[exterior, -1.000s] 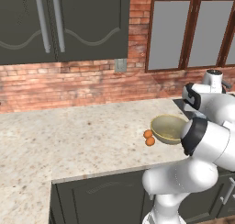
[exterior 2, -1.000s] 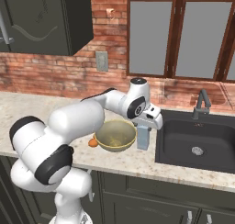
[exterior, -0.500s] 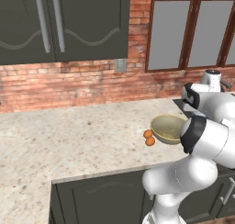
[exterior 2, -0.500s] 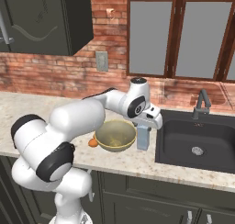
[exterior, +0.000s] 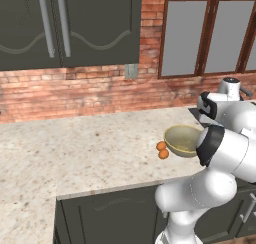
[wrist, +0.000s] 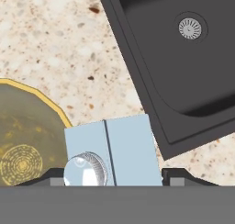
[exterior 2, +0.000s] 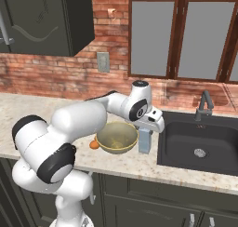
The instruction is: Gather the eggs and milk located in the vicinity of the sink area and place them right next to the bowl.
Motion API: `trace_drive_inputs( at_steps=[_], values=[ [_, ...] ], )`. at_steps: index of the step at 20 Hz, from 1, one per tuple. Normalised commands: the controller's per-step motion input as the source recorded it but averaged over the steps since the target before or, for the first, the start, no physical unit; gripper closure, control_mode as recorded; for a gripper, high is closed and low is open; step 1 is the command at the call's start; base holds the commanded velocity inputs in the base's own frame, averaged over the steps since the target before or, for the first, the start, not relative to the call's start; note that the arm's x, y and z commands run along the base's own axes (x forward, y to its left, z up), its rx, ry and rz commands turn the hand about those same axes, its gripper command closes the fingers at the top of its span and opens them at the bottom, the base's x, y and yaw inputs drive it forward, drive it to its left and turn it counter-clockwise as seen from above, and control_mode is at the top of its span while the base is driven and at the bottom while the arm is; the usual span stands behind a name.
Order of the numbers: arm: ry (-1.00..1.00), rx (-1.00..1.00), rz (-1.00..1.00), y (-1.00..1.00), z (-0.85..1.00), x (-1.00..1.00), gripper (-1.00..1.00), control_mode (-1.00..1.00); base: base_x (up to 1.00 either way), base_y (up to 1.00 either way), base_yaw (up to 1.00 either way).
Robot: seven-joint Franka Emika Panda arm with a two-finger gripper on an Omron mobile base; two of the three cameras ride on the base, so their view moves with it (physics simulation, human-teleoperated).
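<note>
My gripper (exterior 2: pixel 148 126) is shut on the milk (exterior 2: pixel 144 141), a pale blue carton held upright from above. The carton (wrist: pixel 112 149) sits between my two finger tips, with my gripper (wrist: pixel 112 177) closed on its sides. It stands in the narrow strip of counter between the olive-tan bowl (exterior 2: pixel 116 136) and the dark sink (exterior 2: pixel 200 137), close beside the bowl's rim (wrist: pixel 55 109). I cannot tell whether its base touches the counter. Two orange-brown eggs (exterior: pixel 161 146) (exterior: pixel 164 154) lie against the bowl's (exterior: pixel 182 139) far side from the carton. One egg (exterior 2: pixel 94 144) peeks out there.
A dark angular faucet (exterior 2: pixel 203 105) stands behind the sink, whose drain (wrist: pixel 189 28) lies in the basin. The speckled counter (exterior: pixel 75 153) stretches wide to the left of the bowl. A brick wall (exterior 2: pixel 56 75) and windows (exterior 2: pixel 186 35) back the counter.
</note>
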Motion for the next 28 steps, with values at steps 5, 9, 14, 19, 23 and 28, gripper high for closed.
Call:
trace_drive_inputs(
  at_steps=[5, 9, 14, 19, 23, 28],
  values=[
    [0.00, 0.00, 0.00, 0.00, 0.00, 0.00, -1.00, -1.00, 0.00, 0.00, 0.00],
    [0.00, 0.00, 0.00, 0.00, 0.00, 0.00, -1.00, -1.00, 0.00, 0.00, 0.00],
    [0.00, 0.00, 0.00, 0.00, 0.00, 0.00, -1.00, -1.00, 0.00, 0.00, 0.00],
    [0.00, 0.00, 0.00, 0.00, 0.01, 0.00, -1.00, -1.00, 0.00, 0.00, 0.00],
    [0.00, 0.00, 0.00, 0.00, 0.02, 0.00, -1.00, -1.00, 0.00, 0.00, 0.00],
    [0.00, 0.00, 0.00, 0.00, 0.22, -0.07, -1.00, -1.00, 0.00, 0.00, 0.00]
  ],
)
